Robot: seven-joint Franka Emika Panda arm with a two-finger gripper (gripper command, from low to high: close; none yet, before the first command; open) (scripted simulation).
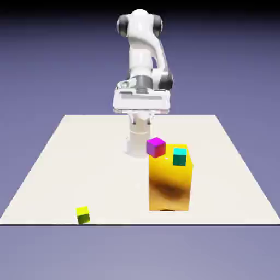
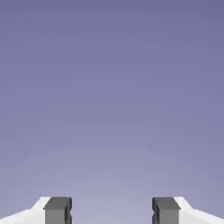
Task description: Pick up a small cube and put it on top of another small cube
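End effector (image 1: 142,121) fingers stand spread apart with nothing between them, raised near the robot's base; the hand view shows the two tips (image 2: 58,210) well apart against the blue-violet backdrop (image 2: 112,96). The yellow-green cube (image 1: 82,215) sits at the near edge of the surface (image 1: 98,169), toward the exterior view's left. Well apart from it, toward the exterior view's right, stands the big orange-yellow block (image 1: 170,186), with the magenta cube (image 1: 156,147) and the cyan cube (image 1: 179,157) at its top.
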